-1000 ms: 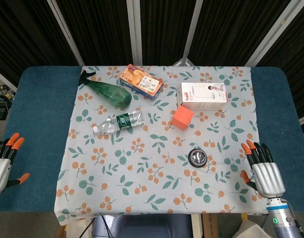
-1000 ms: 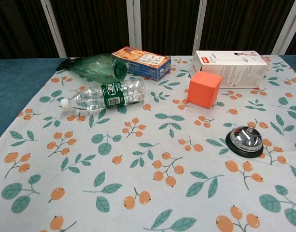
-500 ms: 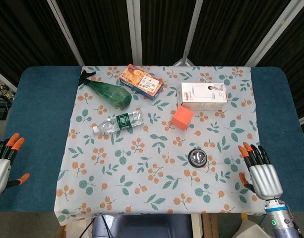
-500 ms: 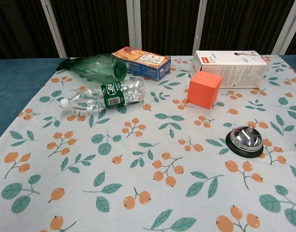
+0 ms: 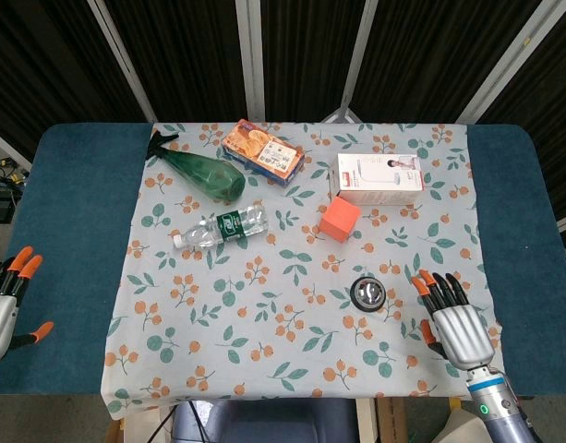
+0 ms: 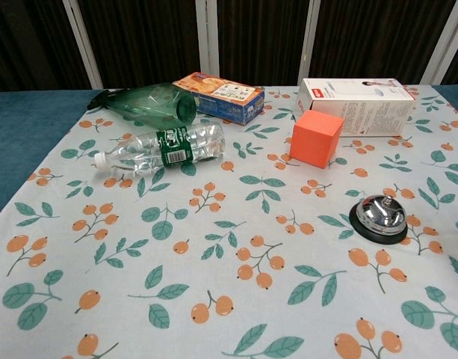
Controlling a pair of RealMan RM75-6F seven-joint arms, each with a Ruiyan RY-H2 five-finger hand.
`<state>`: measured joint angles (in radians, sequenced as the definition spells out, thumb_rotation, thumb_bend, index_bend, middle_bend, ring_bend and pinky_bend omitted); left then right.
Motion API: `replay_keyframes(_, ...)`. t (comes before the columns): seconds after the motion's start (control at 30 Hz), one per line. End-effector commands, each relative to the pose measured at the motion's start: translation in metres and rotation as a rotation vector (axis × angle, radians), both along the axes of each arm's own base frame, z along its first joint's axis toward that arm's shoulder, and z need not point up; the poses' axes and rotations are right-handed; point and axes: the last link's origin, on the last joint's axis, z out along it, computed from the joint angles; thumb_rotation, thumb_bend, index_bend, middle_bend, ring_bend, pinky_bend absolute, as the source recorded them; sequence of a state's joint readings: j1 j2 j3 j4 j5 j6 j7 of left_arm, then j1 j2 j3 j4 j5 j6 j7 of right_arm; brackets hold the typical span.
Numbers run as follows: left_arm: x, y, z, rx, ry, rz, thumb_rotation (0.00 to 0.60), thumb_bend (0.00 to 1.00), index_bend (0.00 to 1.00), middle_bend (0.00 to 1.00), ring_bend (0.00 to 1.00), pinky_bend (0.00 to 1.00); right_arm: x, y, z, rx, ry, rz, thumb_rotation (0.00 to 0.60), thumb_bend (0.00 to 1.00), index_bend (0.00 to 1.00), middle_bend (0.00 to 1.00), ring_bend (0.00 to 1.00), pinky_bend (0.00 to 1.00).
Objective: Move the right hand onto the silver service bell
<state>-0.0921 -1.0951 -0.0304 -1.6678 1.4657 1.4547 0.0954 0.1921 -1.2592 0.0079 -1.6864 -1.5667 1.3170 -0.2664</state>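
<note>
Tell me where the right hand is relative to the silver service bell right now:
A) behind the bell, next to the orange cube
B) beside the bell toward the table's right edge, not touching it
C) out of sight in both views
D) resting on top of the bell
B: in the head view the right hand hovers with fingers spread just right of the silver service bell, with floral cloth showing between them.

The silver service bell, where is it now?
In the head view, the silver service bell sits right of centre on the tablecloth, below the orange cube, just left of the right hand.
</note>
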Motion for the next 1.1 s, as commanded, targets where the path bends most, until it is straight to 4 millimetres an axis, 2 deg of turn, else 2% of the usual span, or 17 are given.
replay_keyframes(0.03, 0.0, 0.001, 0.0, -0.001, 0.001, 0.002, 0.6, 0.01, 0.0, 0.0, 0.0, 0.0, 0.009, -0.009, -0.013, 0.026, -0.007, 0.008, 0.6, 1.0, 0.0, 0.0, 0.0, 0.0)
replay_keyframes(0.5, -0.002, 0.002, 0.0, -0.003, -0.001, 0.007, 0.6, 0.01, 0.0, 0.0, 0.0, 0.0, 0.024, -0.028, -0.069, 0.107, 0.097, 0.008, 0.6, 1.0, 0.0, 0.0, 0.0, 0.0)
replay_keyframes(0.9, -0.001, 0.002, -0.001, -0.005, -0.006, 0.002, 0.6, 0.01, 0.0, 0.0, 0.0, 0.0, 0.026, -0.028, -0.088, 0.135, 0.124, -0.003, 0.6, 1.0, 0.0, 0.0, 0.0, 0.0)
replay_keyframes(1.1, -0.001, 0.001, -0.002, -0.009, -0.005, 0.003, 0.6, 0.01, 0.0, 0.0, 0.0, 0.0, 0.015, -0.022, -0.094, 0.173, 0.177, -0.019, 0.6, 1.0, 0.0, 0.0, 0.0, 0.0)
